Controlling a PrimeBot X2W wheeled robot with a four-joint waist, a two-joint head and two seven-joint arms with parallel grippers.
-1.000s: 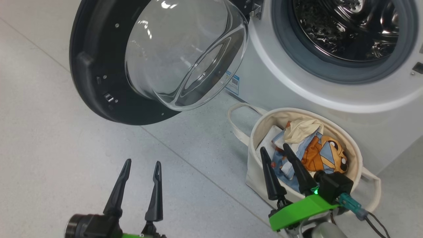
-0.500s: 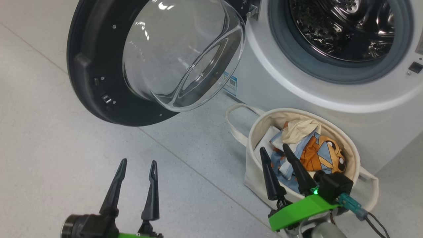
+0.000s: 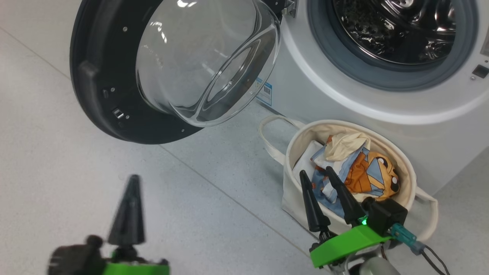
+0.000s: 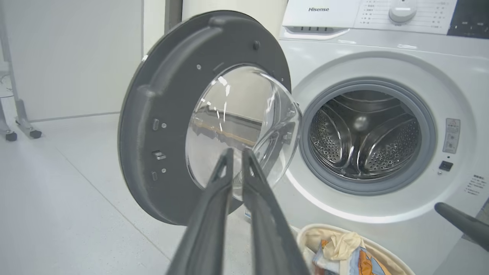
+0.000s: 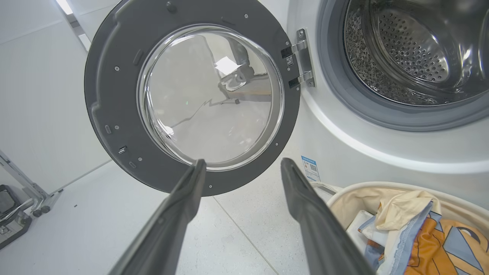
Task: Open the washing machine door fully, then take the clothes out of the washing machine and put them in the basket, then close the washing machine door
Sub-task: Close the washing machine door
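Observation:
The washing machine door (image 3: 103, 76) hangs swung open to the left of the washing machine (image 3: 305, 88), whose steel drum (image 3: 397, 26) looks empty. On the floor in front stands the basket (image 3: 291, 152) with the clothes (image 3: 366, 168) inside: blue printed, orange-and-blue and cream pieces. My left gripper (image 3: 133, 181) is held level high over bare floor, blurred, its fingers drawn together on nothing; the left wrist view has it (image 4: 237, 152) pointing at the door (image 4: 153, 114). My right gripper (image 3: 316, 170) stands open at the basket's near rim, empty (image 5: 243, 162).
The grey tiled floor (image 3: 57, 172) spreads left of the basket. The open door overhangs it at the upper left. A wheeled metal stand (image 4: 19, 122) and a white wall panel (image 4: 76, 57) lie far left of the machine.
My left gripper's fingers have closed together from wide open, and it has blurred and shifted slightly left. The head camera has drifted a little. The right gripper has not moved.

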